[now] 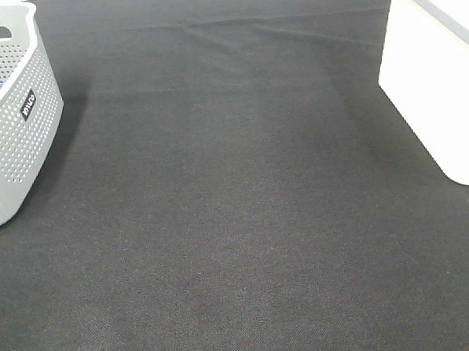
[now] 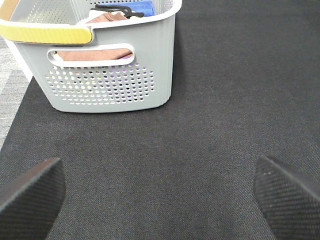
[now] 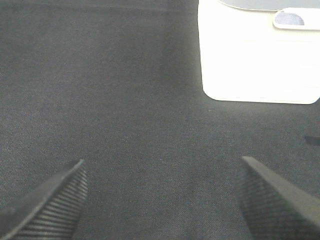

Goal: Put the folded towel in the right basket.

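- Both grippers hang high over the bare dark bench (image 1: 245, 222), the left gripper (image 2: 160, 192) and right gripper (image 3: 160, 195) each with fingers spread wide, holding nothing.
- Best next move, I judge: the left gripper reaches into the grey basket (image 2: 115, 90) from above, taking one folded piece cleanly.
- That basket holds folded towels: a brown towel (image 2: 92, 54) nearer, a blue towel (image 2: 135, 6) beyond it.
- Opposite the grey basket stands the white basket (image 3: 257, 60); its contents are hidden.

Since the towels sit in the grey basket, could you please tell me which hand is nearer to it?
Left. The left hand is open and faces the grey basket across bare mat. The right hand is open facing the white basket on the other side.
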You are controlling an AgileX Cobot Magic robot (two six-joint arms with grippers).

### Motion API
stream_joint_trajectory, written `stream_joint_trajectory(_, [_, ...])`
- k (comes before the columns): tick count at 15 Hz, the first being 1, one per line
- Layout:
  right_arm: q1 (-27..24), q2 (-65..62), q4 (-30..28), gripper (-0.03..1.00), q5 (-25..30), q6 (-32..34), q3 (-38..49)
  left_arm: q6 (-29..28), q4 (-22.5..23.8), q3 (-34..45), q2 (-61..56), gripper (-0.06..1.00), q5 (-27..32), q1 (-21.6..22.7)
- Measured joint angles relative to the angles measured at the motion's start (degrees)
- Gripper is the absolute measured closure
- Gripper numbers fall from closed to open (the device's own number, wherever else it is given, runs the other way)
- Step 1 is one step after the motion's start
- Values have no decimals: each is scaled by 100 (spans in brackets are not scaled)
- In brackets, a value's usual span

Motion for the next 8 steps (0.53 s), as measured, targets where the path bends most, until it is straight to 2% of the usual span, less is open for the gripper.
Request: stream_joint_trajectory(8, [0, 0, 0, 20, 0, 0, 0, 0, 0, 0, 0, -3, 0, 0])
